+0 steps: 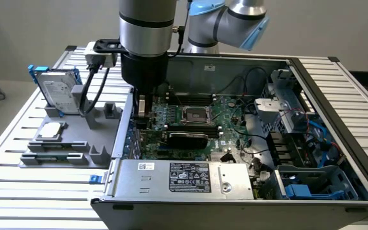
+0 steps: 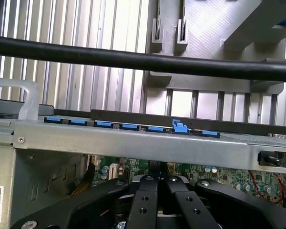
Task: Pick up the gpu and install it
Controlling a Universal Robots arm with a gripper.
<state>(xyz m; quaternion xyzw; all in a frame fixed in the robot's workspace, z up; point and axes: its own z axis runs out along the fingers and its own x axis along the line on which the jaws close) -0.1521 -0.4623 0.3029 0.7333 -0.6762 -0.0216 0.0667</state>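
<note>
One hand pressed together inside open case, close to case wall, above gpu.

You had a table of ribbed, matt aluminium slats, dull and pale. On it the holder rack looked like matt grey plastic with a slightly rough, printed finish. The hard drive showed a brushed silver metal face in a glossy blue plastic frame. Your computer case was bare sheet metal, satin grey, and its power supply had the same dull steel skin with a paper label. The motherboard was glossy green. The gpu showed a matt black cooler. The gripper was smooth black, faintly shiny, with small metal screws.
</note>
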